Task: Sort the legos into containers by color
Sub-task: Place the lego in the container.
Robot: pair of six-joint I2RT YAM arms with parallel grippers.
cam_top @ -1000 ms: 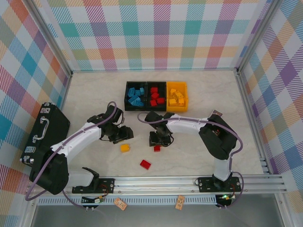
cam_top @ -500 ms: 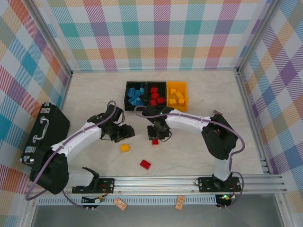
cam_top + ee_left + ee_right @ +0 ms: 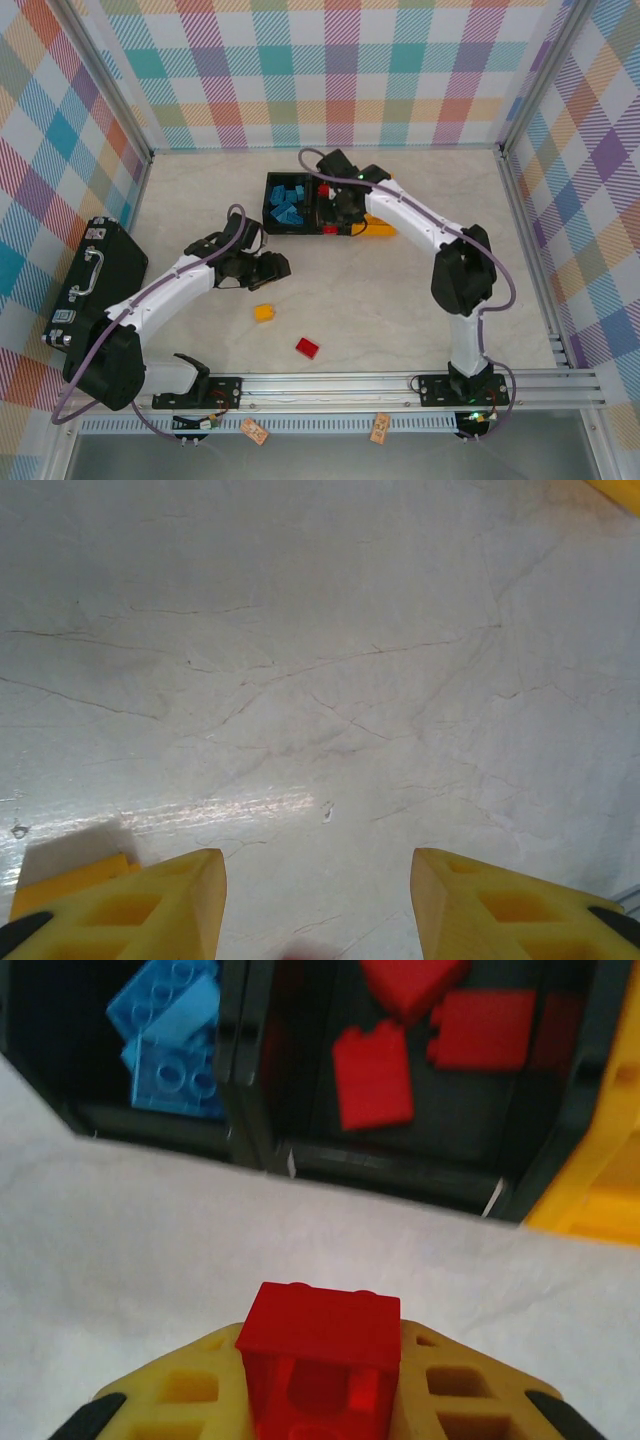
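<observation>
top view: the containers (image 3: 283, 229) sit toward the counter's (image 3: 400, 300) far edge, with the right jaws over the middle bin's near wall. a yellow lego (image 3: 264, 312) and a red lego (image 3: 307, 347) lie nearer the near edge.
left wrist: the left jaws stand apart over the counter.
right wrist: the right jaws are clamped on a red brick (image 3: 320, 1325), just short of the middle bin (image 3: 400, 1172).

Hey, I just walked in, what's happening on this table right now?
Toy bricks are being sorted by color into three joined bins. The right gripper has its jaws shut on a red brick, just short of the middle black bin that holds other red bricks. The left gripper hovers over bare table with jaws open, holding nothing. A yellow brick and another red brick lie loose on the table, not yet sorted.
</observation>
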